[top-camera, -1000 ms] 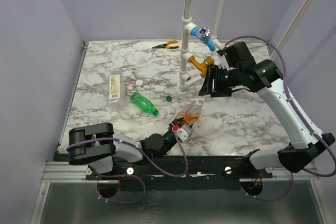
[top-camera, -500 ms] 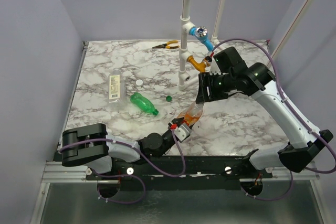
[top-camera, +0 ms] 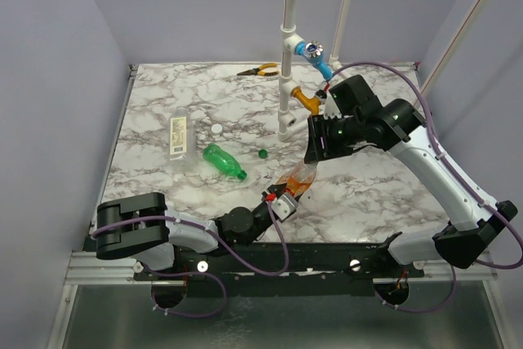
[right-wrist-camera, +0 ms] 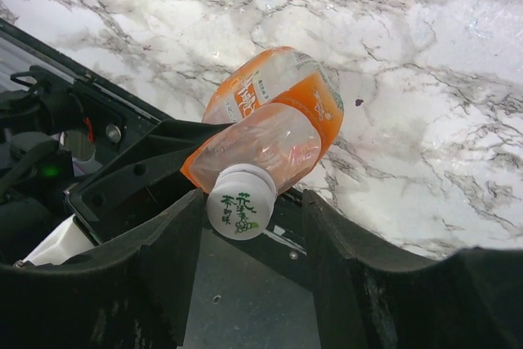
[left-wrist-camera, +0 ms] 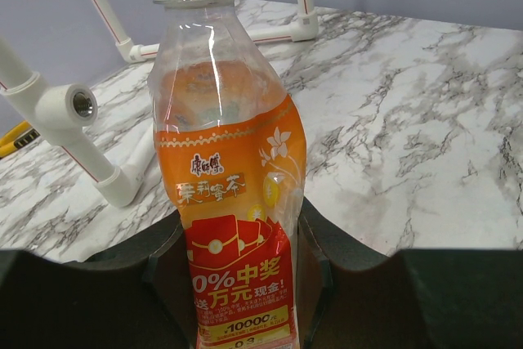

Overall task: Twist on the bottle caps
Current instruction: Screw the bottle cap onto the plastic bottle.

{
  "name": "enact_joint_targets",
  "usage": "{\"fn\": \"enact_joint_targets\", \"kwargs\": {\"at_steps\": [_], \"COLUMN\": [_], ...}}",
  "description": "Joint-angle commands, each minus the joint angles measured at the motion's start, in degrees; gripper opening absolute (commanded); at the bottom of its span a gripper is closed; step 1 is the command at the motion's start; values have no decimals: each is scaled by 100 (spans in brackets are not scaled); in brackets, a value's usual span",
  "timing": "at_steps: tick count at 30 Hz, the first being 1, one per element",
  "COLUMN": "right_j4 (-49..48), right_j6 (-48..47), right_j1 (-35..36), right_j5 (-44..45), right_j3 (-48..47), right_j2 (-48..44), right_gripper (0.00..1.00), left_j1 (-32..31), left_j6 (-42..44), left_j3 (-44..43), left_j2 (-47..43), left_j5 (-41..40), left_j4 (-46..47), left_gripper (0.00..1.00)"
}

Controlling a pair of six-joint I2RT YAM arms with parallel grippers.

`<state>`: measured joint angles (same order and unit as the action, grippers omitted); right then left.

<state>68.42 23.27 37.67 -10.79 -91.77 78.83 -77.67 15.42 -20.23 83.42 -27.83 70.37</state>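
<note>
The pipe frame (top-camera: pixel 287 79) stands close behind the right tool (top-camera: pixel 311 155); green bottle (top-camera: pixel 224 161) lies well left.

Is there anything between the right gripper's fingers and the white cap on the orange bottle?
Nothing visible does. The white cap, on the neck of the orange bottle, lies between the open fingers of the right gripper, with nothing else between them. The left gripper grips the bottle lower down.
</note>
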Motion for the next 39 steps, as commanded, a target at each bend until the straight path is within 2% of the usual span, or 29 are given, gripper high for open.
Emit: {"fn": "enact_joint_targets", "kwargs": {"at_steps": [1,11,14,19,27,39], "right_j4": [-124,-154,-127,-121,-215,-478], "right_j6": [-147,-104,-92,-69,7,220], "right_j1": [73,83,82,82,82,82], "right_j5": [-37,-13,19,22,-32,-49], "right_j3": [60,188,181,192,434,710], "right_j2": [-78,-166,-173,-202,-313,-492], "right_gripper": [55,49,43,43,34,30], "left_j1": [32,41,41,47,50,42], "left_j6": [-101,-127,-114,-142,-145,-63], "left_j3": [-70,-115,-131,-152,-178,-131], "left_j2": [28,93,113,146,129,-127], "left_j5": [155,164,186,175,153,265], "left_j4": [10,10,-5,-6,-8,-38], "left_gripper": [0,0,0,0,0,0]}}
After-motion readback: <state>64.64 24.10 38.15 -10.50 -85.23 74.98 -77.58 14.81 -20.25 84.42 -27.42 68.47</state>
